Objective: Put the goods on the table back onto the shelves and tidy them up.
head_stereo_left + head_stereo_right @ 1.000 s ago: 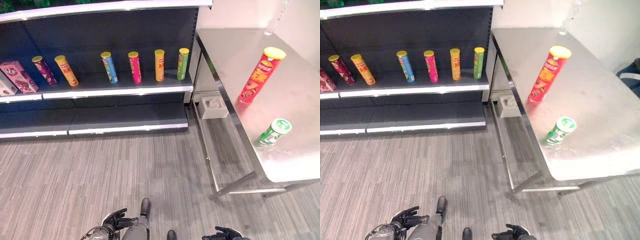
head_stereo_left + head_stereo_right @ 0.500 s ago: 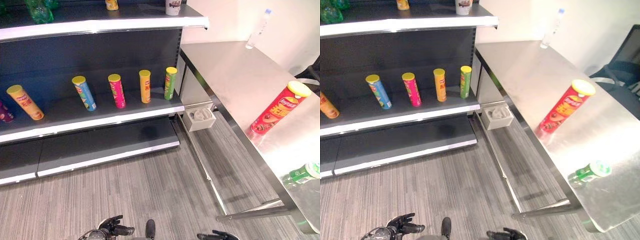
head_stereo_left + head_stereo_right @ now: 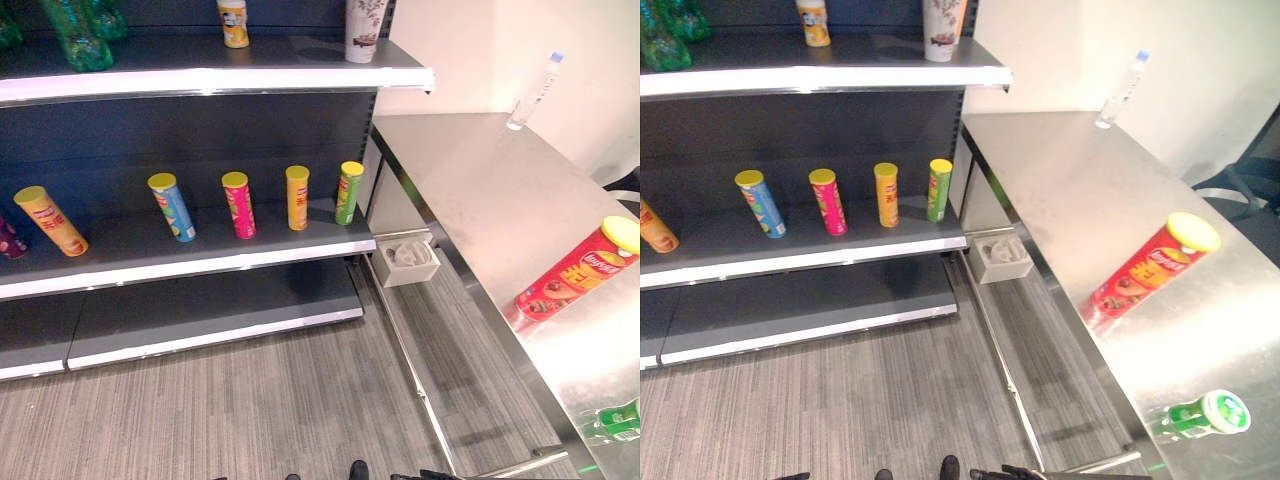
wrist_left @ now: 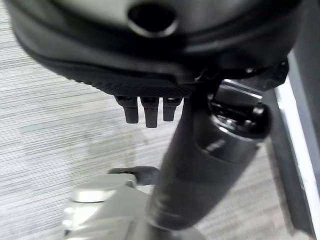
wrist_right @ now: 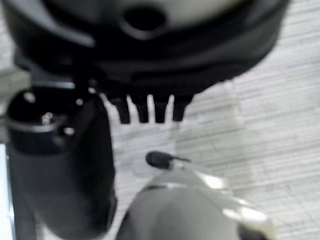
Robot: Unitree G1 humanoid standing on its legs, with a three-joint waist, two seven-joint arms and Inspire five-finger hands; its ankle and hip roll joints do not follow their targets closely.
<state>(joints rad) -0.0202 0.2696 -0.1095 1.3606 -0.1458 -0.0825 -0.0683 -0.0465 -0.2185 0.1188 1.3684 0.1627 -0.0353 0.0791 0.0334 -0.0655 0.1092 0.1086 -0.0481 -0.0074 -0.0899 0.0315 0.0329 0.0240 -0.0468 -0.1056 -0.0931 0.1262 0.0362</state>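
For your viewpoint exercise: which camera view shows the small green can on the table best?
The right eye view: the green can lies whole on the steel table. The left eye view cuts it at the picture's edge.

Light is bright and even from overhead. The steel desk (image 3: 1080, 190) throws a strong white glare, worst on its near end around the red can (image 3: 1152, 266) and the small green can (image 3: 1206, 415), washing out the metal there. Under the top shelf (image 3: 200, 80) the back panel stays dark, and a soft shadow lies on the floor (image 3: 250, 410) beneath the desk. Straight edges bow near the frame borders. In the right wrist view the hand is blurred; the left fingers (image 4: 145, 111) and right fingers (image 5: 148, 110) hang loose and straight.
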